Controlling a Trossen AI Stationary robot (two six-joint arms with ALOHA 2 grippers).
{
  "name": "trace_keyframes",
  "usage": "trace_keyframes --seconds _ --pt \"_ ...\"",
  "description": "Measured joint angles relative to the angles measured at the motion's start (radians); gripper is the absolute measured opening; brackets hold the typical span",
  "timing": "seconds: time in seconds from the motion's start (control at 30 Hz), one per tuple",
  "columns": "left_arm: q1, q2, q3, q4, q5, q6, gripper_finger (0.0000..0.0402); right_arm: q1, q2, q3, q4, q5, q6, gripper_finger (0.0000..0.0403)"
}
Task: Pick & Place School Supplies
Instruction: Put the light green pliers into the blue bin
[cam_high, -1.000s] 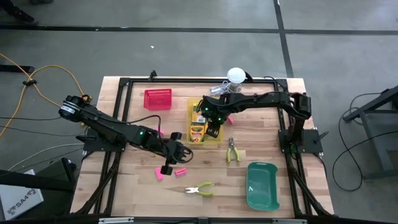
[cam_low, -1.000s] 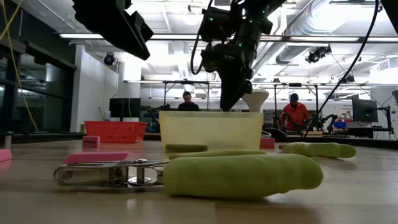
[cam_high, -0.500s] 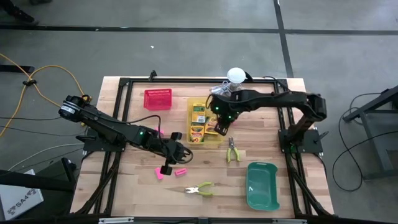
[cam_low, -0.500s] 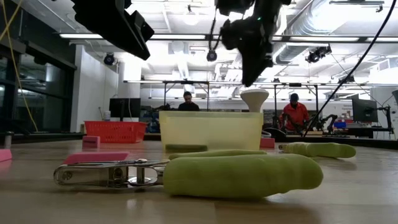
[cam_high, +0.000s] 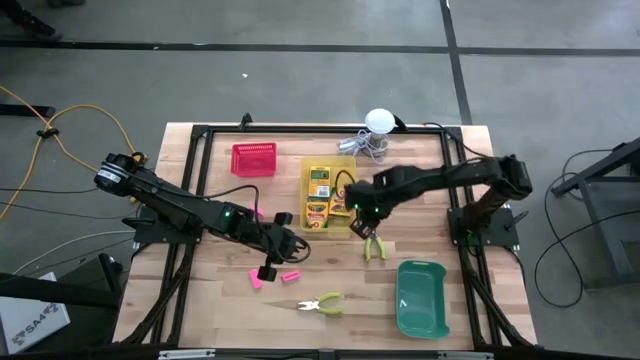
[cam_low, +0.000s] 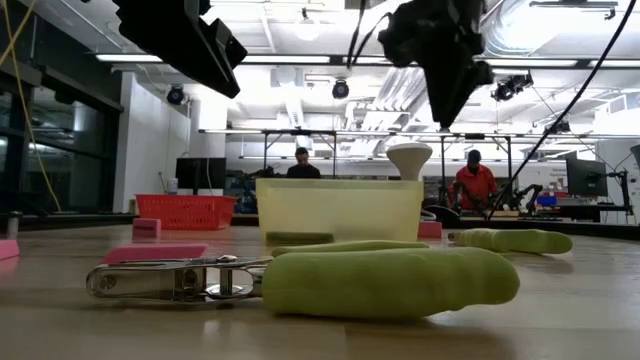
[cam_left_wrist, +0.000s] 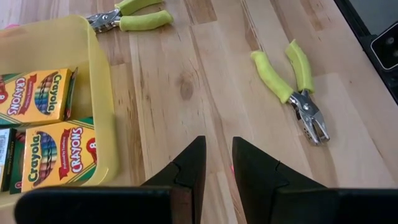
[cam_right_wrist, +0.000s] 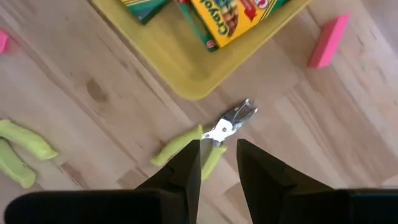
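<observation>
Near the yellow bin, just off its corner closest to the green bin: one pair of pliers, flat on the wood, long axis running straight away from the yellow bin, metal nose toward it and yellow-green handles spread on the far end. Directly above, the right gripper, fingers parted on a narrow gap and grasping nothing, clear of the tool. Farther out from the same side of the yellow bin, well apart from it, a second pair of pliers, long axis parallel to that side, nose away from the green bin (handles toward it). Inside the yellow bin, crayon boxes lying flat, printed faces up. At the yellow bin's other near corner, the left gripper, well above the table, fingers slightly apart and released, nothing between them. Close round it, a pink eraser just beside the yellow bin's wall and two more pink erasers a little farther out. On the yellow bin's opposite flank, a red bin; beyond its back corner, a white ball with metal clutter. No obstruction between right gripper and pliers.
</observation>
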Motion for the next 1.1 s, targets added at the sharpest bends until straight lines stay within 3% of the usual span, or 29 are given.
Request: trace_keyframes --seconds 0.4,0.6,0.83,1.1 --pt "0.000 0.000 0.000 0.000 0.000 -0.002 0.0075 0.205 0.001 -0.001 -0.082 0.172 0.275 0.0093" --pt "0.000 0.000 0.000 0.000 0.000 -0.002 0.0075 0.233 0.013 -0.086 -0.069 0.144 0.433 0.0093" --pt "0.000 0.000 0.000 -0.025 0.001 -0.003 0.0075 0.228 0.013 -0.205 -0.020 0.119 0.504 0.0095" --pt "0.000 0.000 0.000 -0.034 0.003 -0.043 0.0075 0.228 0.013 -0.230 0.102 0.105 0.500 0.0146"
